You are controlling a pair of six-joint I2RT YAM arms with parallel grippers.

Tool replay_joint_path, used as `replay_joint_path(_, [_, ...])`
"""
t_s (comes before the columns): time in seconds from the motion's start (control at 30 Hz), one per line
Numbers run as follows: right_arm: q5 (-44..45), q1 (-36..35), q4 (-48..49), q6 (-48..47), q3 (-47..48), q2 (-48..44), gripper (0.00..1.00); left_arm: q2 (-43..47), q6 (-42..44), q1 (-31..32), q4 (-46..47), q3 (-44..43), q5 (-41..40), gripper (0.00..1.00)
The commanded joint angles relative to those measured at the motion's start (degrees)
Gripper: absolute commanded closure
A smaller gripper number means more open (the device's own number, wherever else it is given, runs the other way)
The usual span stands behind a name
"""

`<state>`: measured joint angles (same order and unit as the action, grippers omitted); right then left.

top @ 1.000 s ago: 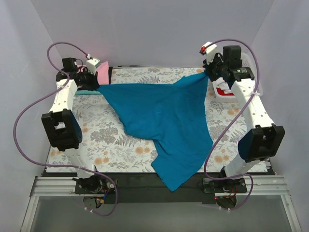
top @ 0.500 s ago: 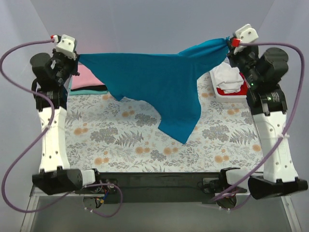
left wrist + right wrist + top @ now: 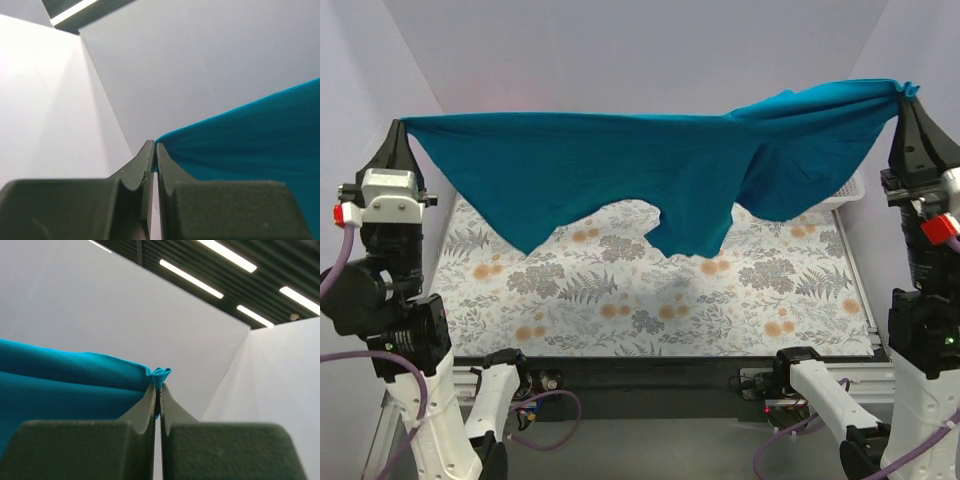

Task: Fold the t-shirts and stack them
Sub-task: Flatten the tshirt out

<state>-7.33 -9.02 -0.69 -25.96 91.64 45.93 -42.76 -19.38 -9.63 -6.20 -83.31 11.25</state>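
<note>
Jaws clamping opposite edges, the left gripper [image 3: 398, 128] at upper left and right gripper [image 3: 911, 92] at upper right are stretching the teal t-shirt [image 3: 620, 165] aloft, probably spreading it; next it needs lowering flat onto the table cloth [image 3: 620, 305].

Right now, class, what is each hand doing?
Left hand: closed on the teal t-shirt.
Right hand: closed on the same teal t-shirt.
</note>
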Motion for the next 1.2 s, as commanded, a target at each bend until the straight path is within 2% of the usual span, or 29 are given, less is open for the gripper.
replay_joint_path(0.0, [2.9,0.3,4.3,-2.5,4.6,1.5,0.99,-0.9,4.2,-0.4,0.1,-3.6,-6.2,1.0])
replay_joint_path(0.13, [2.0,0.3,4.4,-6.0,9.8,5.7,0.99,-3.8,6.9,-0.4,-1.4,-6.0,-7.6,1.0])
replay_joint_path(0.23, [-1.1,0.3,4.4,-8.1,9.3,9.1,0.99,-5.1,9.3,-0.5,-3.3,-4.1,-6.0,1.0])
replay_joint_path(0.33, [-6.7,0.3,4.6,-10.0,2.1,10.1,0.99,-5.0,13.0,-0.4,-5.0,2.4,-2.1,1.0])
replay_joint_path(0.43, [-13.0,0.3,5.9,-14.1,-10.0,9.4,0.99,-5.0,14.6,-0.4,-7.7,7.9,3.2,1.0])
replay_joint_path(0.47, [-14.1,0.3,6.7,-15.2,-16.9,8.8,0.99,-5.1,14.9,-0.4,-7.8,12.3,6.1,1.0])
replay_joint_path(0.57, [-17.4,0.2,10.3,-19.0,-27.6,9.8,0.99,-7.3,15.9,-0.4,-8.7,21.0,11.4,1.0])
replay_joint_path(0.7, [-20.3,-0.2,13.0,-22.5,-36.4,15.0,0.99,-16.2,16.2,-0.4,-5.9,30.2,14.2,1.0])
replay_joint_path(0.83, [-20.6,-1.0,15.5,-27.7,-40.0,24.1,0.99,-24.2,17.3,0.0,0.6,36.1,14.5,1.0])
replay_joint_path(0.9, [-20.2,-1.4,16.6,-29.8,-39.5,31.2,0.99,-32.4,17.5,0.3,3.3,35.9,13.5,1.0])
replay_joint_path(1.07, [-16.6,-1.6,19.8,-31.8,-32.5,47.1,0.99,-52.4,16.2,0.5,3.8,25.1,10.8,1.0])
replay_joint_path(1.17, [-15.2,-1.6,20.0,-32.5,-28.6,53.4,0.99,-58.1,15.3,0.6,3.5,18.6,10.8,1.0])
